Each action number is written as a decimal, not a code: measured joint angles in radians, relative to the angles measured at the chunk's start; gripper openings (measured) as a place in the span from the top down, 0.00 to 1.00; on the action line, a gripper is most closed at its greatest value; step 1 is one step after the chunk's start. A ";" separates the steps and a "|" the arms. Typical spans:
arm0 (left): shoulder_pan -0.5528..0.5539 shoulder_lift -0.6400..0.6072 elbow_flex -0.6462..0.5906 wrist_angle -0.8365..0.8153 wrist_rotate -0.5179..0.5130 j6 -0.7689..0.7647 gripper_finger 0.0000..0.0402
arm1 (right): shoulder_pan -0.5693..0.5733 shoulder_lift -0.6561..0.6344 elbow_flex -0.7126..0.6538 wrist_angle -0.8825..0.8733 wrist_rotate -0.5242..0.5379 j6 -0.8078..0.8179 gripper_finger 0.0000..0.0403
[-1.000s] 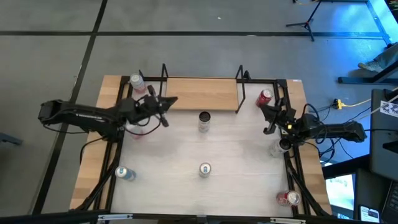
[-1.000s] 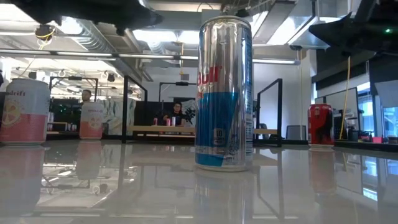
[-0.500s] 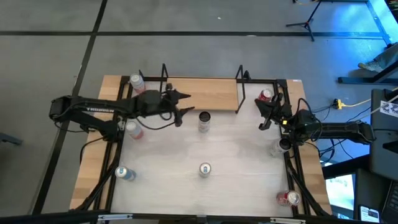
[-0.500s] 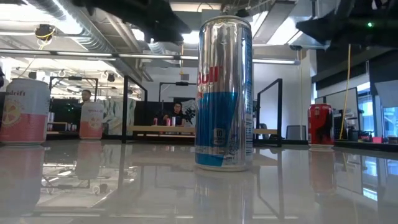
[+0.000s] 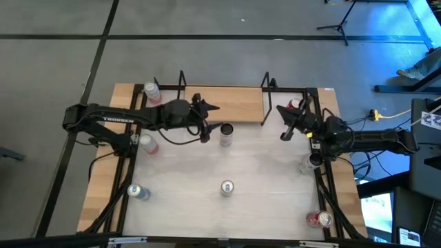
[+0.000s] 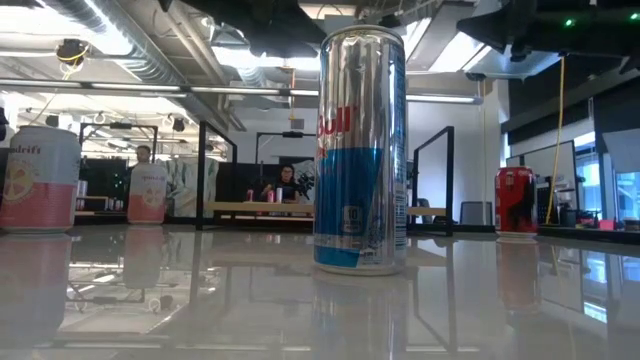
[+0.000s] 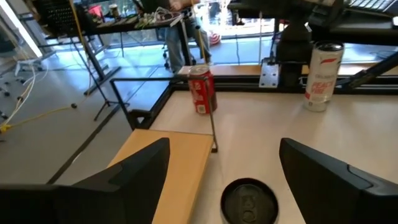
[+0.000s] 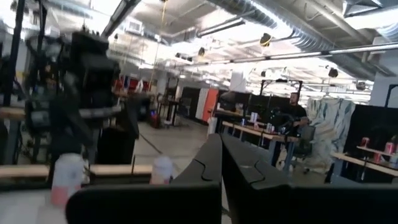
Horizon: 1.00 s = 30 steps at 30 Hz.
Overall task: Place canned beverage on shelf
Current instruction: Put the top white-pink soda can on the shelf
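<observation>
A silver can stands on the white table just in front of the shelf, a light-wood board between black posts. My left gripper hovers open just left of this can. In the left wrist view the can's top shows below and ahead, between the spread fingers, untouched. My right gripper is shut with nothing in it, raised near a red can at the shelf's right end. In the low view a tall silver-and-blue can fills the middle.
Other cans stand about. Two pink ones are at the left and a blue one near left. A silver one is near the middle, a pale one at the right and a red one near right. People sit in the room behind.
My left gripper has travelled toward the table's right edge along the shelf's front, from the shelf's left end to just left of the silver can, and has opened. My right gripper has shifted a little toward the table's left, staying shut.
</observation>
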 joint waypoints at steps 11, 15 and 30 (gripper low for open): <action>0.018 0.050 0.001 0.019 0.049 -0.056 0.12 | 0.000 0.003 0.000 0.014 -0.008 -0.021 1.00; 0.006 0.065 0.000 0.043 0.035 -0.058 0.07 | 0.000 0.003 0.000 0.014 -0.008 -0.023 1.00; -0.004 0.133 0.072 -0.042 0.002 -0.048 0.06 | 0.000 0.003 0.000 0.004 -0.008 -0.024 1.00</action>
